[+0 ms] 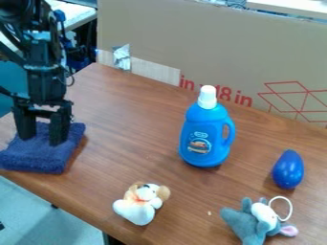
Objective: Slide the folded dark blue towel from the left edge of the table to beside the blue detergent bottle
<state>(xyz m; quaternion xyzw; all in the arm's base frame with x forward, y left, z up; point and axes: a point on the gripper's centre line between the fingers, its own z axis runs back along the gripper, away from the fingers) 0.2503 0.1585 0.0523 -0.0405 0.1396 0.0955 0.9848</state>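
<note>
Vertically oriented, the gripper (42, 139), fingers spread, is at the cloth (37, 159) (dark blue) by the table's (131, 124) left edge.

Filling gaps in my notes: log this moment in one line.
claw: open, at blue towel | detergent bottle: upright | plush dog: nearer camera

Table (147, 124), brown wood grain, dark leg (112, 239) beneath; floor (45, 215), pale blue-grey, at lower left. Cardboard panel (191, 43), upright behind the table (red printed lines at right, silvery tape (121, 56) at left). White surfaces beyond its top edge.
</note>
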